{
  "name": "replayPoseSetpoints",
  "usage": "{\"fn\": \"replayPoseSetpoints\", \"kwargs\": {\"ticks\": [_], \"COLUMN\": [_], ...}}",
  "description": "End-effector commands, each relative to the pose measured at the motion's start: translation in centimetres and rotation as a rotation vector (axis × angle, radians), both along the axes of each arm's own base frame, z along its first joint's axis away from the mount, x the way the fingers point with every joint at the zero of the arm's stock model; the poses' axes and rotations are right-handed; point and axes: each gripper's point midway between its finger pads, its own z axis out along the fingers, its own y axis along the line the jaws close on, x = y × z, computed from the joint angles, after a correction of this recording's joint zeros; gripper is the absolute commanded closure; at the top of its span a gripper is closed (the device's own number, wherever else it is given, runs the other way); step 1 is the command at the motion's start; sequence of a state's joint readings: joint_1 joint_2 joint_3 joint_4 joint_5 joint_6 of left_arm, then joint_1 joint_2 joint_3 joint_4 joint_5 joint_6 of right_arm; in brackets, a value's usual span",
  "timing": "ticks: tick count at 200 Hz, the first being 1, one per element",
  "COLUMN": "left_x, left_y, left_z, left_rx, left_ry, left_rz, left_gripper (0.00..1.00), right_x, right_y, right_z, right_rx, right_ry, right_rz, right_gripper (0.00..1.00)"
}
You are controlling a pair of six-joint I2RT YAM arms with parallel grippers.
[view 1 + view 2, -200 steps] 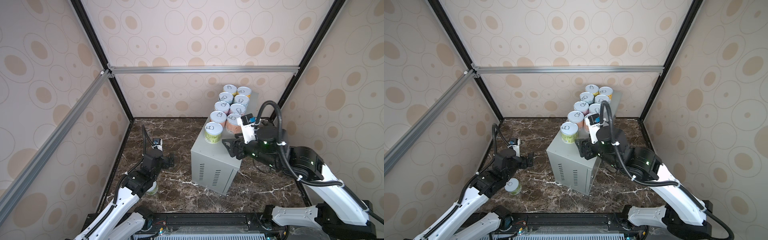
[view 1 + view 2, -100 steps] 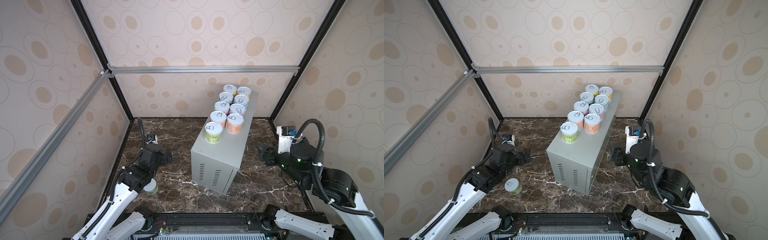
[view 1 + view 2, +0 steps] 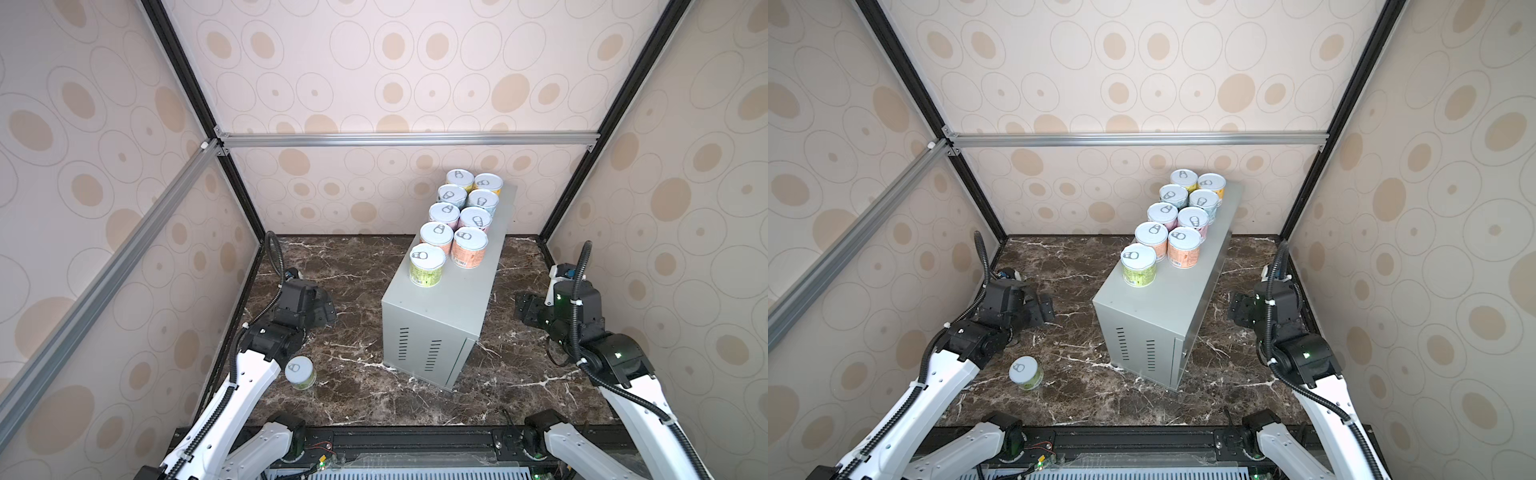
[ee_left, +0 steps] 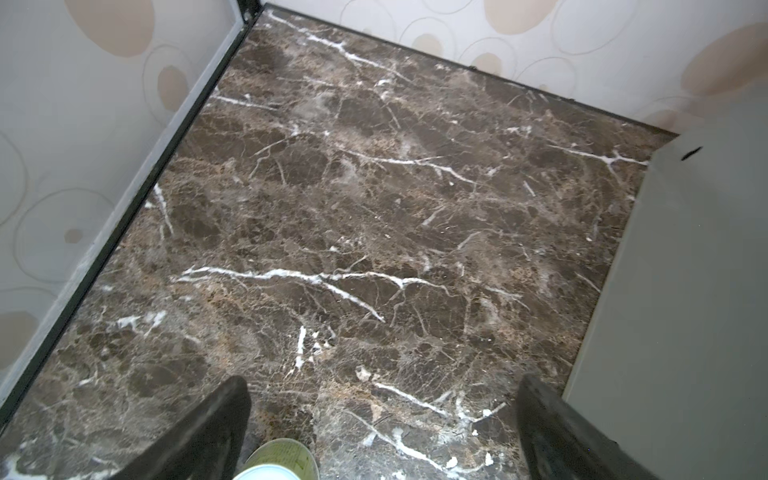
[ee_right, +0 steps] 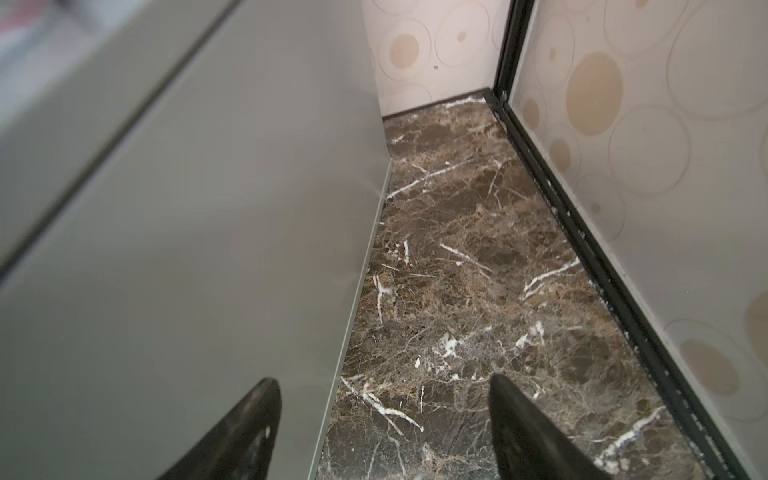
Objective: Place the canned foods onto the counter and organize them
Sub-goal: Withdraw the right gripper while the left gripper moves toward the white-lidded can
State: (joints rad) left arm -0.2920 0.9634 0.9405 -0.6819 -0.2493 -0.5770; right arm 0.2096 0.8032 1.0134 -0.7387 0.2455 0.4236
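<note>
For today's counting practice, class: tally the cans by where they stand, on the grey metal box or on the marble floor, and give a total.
Cans on the grey metal box: 9
Can on the marble floor: 1
Total: 10

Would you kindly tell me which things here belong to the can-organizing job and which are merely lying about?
Part of the job:
- nine cans standing in two rows
- grey metal counter under them
- one green-labelled can not yet on it

Just there:
- brown marble surface
- aluminium frame bars
- patterned wall panels
</note>
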Motion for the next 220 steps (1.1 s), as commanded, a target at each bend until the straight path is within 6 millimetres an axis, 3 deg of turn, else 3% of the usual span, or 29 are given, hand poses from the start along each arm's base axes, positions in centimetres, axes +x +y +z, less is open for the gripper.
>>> {"fn": "replayPoseSetpoints", "kwargs": {"ticks": [1, 44, 96, 132, 220], "left_x": [-0.4, -0.9, -3.0, -4.8, -7.9], "left_y": [1.3, 3.1, 5.0, 5.5, 5.2], "left_z": [0.3, -0.5, -4.9, -8.3, -13.2], "left_rx": [-0.022, -0.048, -0.057, -0.117, -0.207], "left_ry": [0.035, 0.075, 0.247, 0.303, 0.354], "left_rz": [0.071, 0.155, 0.307, 0.400, 0.488], "left_gripper": [0.01, 0.01, 0.01, 0.01, 0.01], "right_x": [1.3, 2.1, 2.7, 2.9, 3.1], "right_y": [0.6, -0.6, 0.3, 1.4, 3.0], "right_z": [-1.7, -6.4, -11.2, -12.4, -13.6], "right_rx": [0.165, 0.206, 0.290, 0.356, 0.395], "right_ry": [-0.009, 0.042, 0.058, 0.054, 0.100], "right_rz": [0.014, -0.045, -0.042, -0.011, 0.041], "right_gripper": [0.19, 0.14, 0.08, 0.05, 0.01]}}
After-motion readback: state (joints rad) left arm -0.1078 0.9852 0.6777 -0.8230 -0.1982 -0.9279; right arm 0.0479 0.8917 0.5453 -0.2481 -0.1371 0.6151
